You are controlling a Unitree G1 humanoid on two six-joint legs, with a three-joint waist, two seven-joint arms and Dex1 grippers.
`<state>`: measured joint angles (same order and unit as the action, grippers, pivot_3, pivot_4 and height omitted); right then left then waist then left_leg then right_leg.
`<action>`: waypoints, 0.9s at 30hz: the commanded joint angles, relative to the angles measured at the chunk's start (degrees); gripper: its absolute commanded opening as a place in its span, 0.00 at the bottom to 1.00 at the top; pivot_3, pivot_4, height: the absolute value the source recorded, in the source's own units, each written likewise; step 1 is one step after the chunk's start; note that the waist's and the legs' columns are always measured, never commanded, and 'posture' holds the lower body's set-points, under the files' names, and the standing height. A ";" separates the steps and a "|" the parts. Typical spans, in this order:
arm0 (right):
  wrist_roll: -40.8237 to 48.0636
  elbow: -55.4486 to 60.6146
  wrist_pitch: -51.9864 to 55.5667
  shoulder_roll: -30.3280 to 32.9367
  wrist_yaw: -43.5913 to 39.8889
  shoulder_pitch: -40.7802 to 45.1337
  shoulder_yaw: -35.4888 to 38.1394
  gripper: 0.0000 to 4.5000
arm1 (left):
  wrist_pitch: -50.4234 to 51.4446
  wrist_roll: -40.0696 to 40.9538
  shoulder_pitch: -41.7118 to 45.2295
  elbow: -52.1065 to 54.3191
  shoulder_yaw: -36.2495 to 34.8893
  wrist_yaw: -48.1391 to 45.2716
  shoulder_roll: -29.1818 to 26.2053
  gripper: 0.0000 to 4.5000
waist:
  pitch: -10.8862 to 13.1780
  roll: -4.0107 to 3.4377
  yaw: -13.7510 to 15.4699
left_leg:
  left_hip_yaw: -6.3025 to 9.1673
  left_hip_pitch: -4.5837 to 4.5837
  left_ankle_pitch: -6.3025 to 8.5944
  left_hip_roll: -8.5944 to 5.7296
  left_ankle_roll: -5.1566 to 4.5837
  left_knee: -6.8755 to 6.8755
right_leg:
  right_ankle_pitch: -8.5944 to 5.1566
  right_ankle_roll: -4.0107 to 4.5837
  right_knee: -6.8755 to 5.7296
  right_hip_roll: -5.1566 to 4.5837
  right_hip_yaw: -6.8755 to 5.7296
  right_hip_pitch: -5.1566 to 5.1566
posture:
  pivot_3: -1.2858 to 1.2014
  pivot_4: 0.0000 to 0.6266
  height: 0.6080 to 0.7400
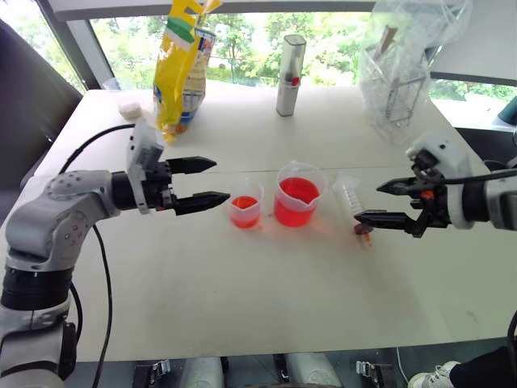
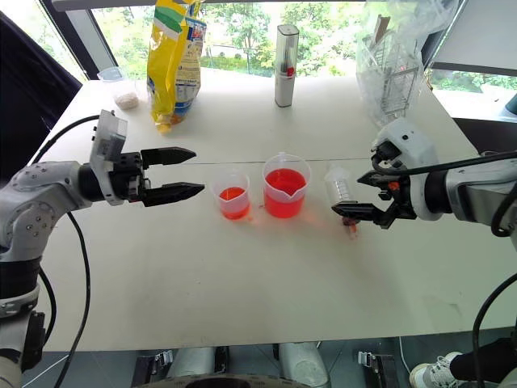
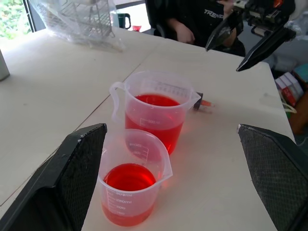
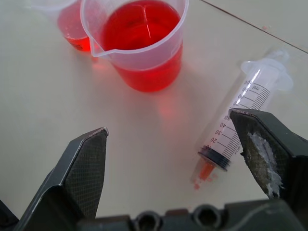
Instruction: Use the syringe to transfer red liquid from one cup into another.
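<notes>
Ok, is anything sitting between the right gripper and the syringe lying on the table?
Nothing visible. The open right gripper hovers just above the syringe, with the syringe's tip end between its fingers.

arms: grey-white shells, black cables | left end effector (image 1: 212, 181): black fingers | right end effector (image 1: 373, 201): black fingers

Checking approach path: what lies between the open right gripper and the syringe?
Nothing. In the right wrist view, only bare table separates the right gripper from the syringe, which lies flat beside one finger.
</notes>
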<state>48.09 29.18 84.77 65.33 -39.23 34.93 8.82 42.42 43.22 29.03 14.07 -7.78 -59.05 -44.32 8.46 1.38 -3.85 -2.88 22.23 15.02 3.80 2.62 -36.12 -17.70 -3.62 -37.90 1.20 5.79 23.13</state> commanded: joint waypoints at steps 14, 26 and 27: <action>-22.60 -39.72 0.17 -21.39 13.79 23.60 -23.53 0.98 | -2.25 -1.09 0.37 2.57 0.23 2.07 1.27 1.00 | -0.02 0.00 0.21 | -0.08 0.10 0.00 -0.03 0.00 0.02 | 0.01 0.02 -0.04 0.04 0.03 0.15 | 0.52 0.24 1.00; -32.62 -59.65 -10.15 -27.30 4.84 27.81 -33.11 0.98 | -1.34 1.39 -6.05 9.63 -3.12 7.88 1.46 1.00 | -0.01 0.00 -0.28 | -0.11 0.05 0.00 -0.04 0.00 0.00 | 0.02 0.01 -0.09 0.05 0.08 0.14 | 0.52 0.24 1.00; -33.23 -60.81 -10.54 -27.75 4.29 28.15 -33.12 0.86 | -1.30 1.56 -6.30 9.92 -3.21 8.18 1.41 1.00 | -0.01 0.00 -0.28 | -0.12 0.03 0.00 -0.04 -0.01 -0.01 | 0.02 0.01 -0.11 0.05 0.08 0.13 | 0.52 0.24 1.00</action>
<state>16.19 -31.07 75.42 37.96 -34.06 61.04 -24.43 41.19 43.79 22.57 22.06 -8.77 -51.55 -42.57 8.44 1.38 -4.12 -2.99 22.24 15.02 3.76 2.61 -36.13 -17.68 -3.60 -38.02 1.25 5.87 23.25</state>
